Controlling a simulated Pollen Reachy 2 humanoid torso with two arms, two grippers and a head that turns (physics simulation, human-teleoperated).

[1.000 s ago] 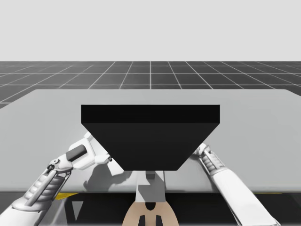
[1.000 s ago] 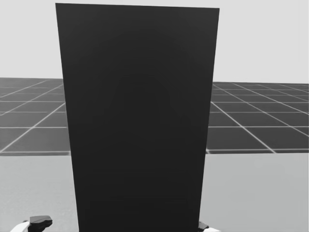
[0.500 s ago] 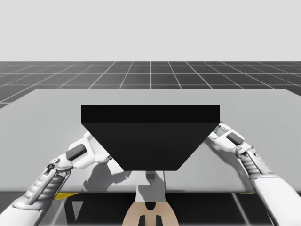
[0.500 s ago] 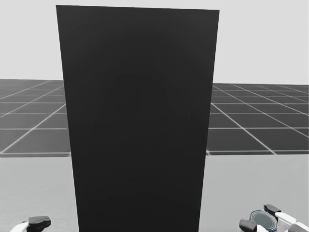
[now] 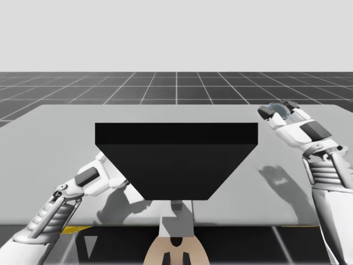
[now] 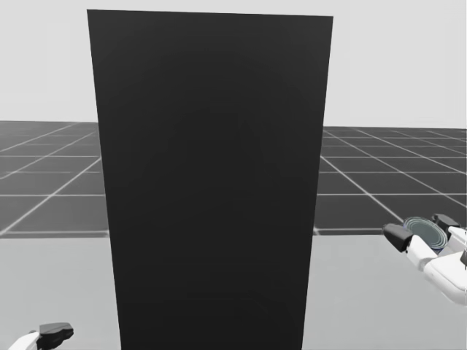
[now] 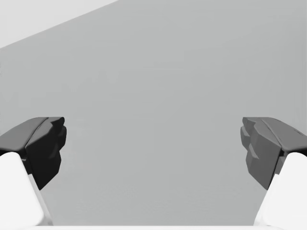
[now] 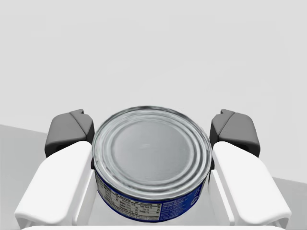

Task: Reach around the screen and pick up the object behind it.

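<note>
A tall black screen (image 5: 176, 160) stands upright in the middle of the table, and it blocks most of the head view (image 6: 211, 182). My right gripper (image 5: 278, 110) is raised above the table to the right of the screen, shut on a low round silver can with a blue label (image 8: 152, 158). Both fingers press the can's sides. The head view shows the can (image 6: 425, 232) facing the camera at the far right. My left gripper (image 7: 153, 148) is open with nothing between its fingers, low over the table beside the screen's near left corner (image 5: 126, 186).
The grey table (image 5: 55, 132) stretches wide on both sides of the screen and behind it. A dark grid floor lies beyond its far edge. The right arm's shadow (image 5: 278, 176) falls on the table right of the screen.
My right arm has swung out from beside the screen's right edge, up and to the right, carrying the can. The left arm has barely moved.
</note>
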